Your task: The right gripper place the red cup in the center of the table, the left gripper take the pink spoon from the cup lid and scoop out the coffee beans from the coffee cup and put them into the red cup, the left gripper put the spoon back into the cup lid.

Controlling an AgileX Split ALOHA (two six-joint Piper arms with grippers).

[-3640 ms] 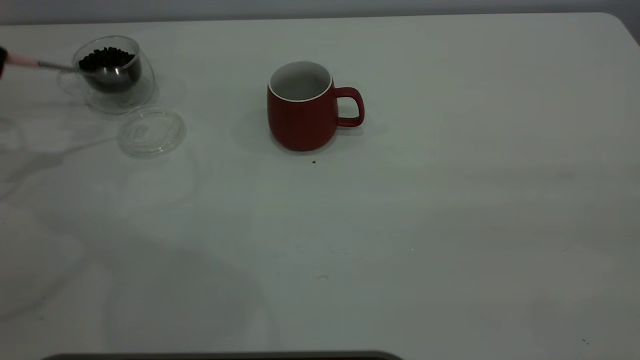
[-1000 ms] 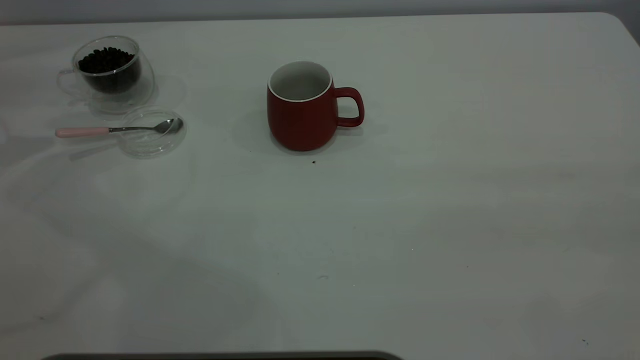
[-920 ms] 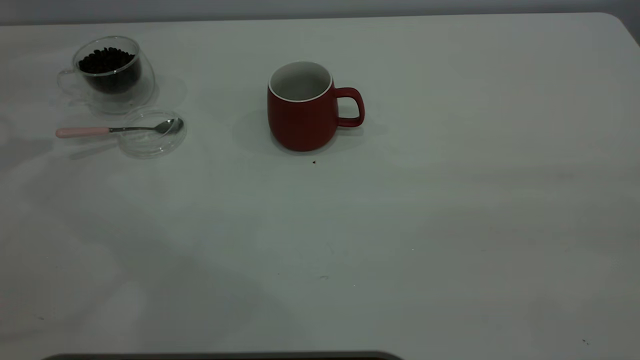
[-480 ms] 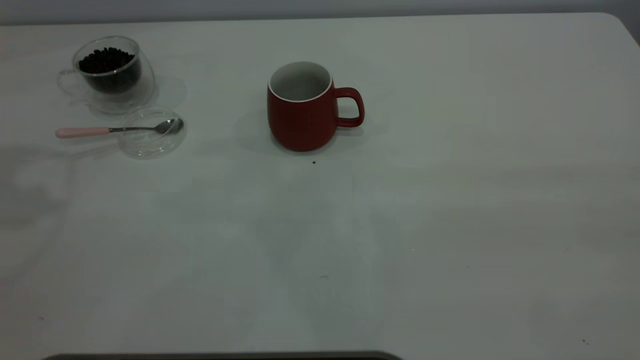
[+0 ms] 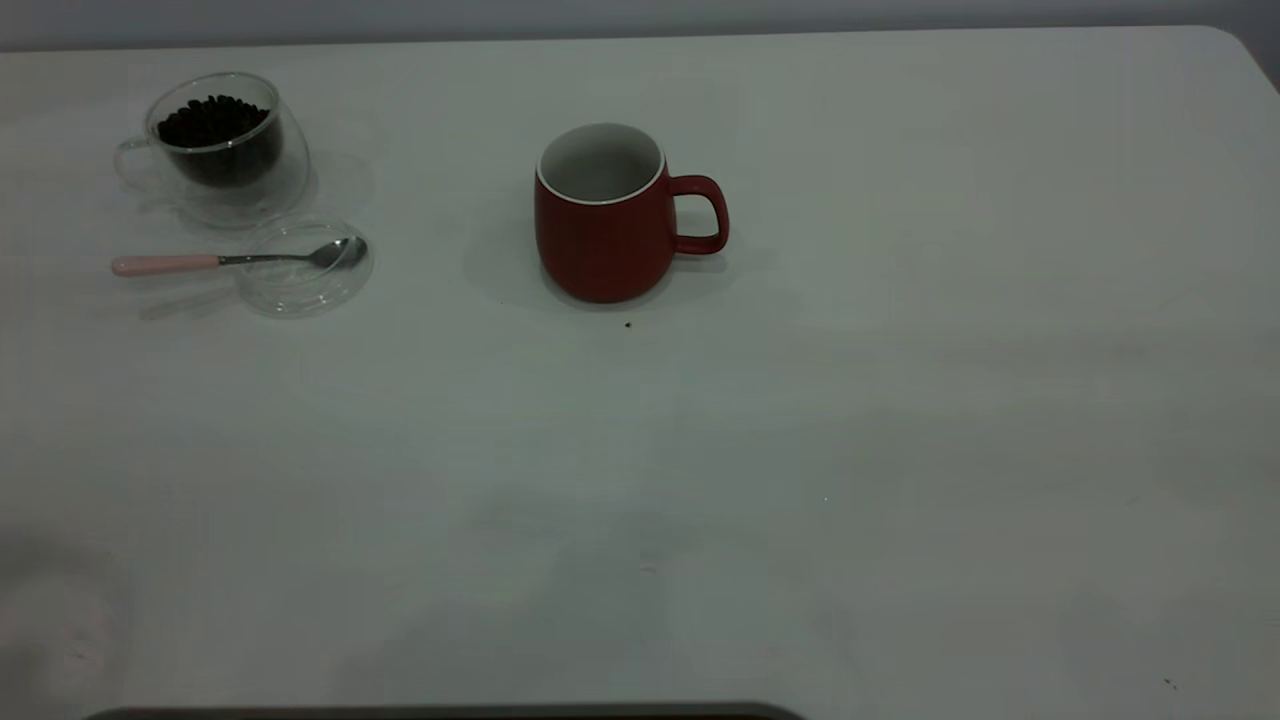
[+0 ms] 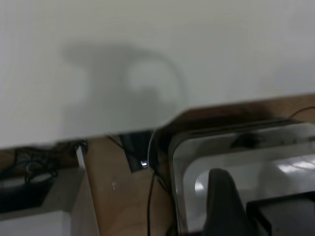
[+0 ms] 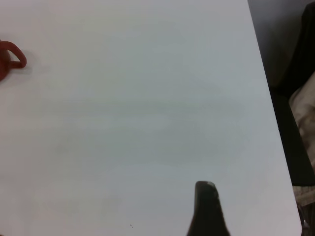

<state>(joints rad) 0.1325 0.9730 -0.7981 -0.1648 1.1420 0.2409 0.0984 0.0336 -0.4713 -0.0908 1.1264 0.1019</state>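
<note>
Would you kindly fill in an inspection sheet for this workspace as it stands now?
Surface: white table, a few dark specks.
Job's things: red cup upright near centre, handle to view right; coffee cup holds coffee beans; pink spoon lies with its bowl on the cup lid, handle off it.
Clutter: nothing seen.
Hands: left hand beyond the table edge; right hand above bare table; both hold nothing.
Cables: dark wires below the table.
Surroundings: grey wall.

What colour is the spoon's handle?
Pale pink, clearest in the exterior view: the spoon rests on the lid.
</note>
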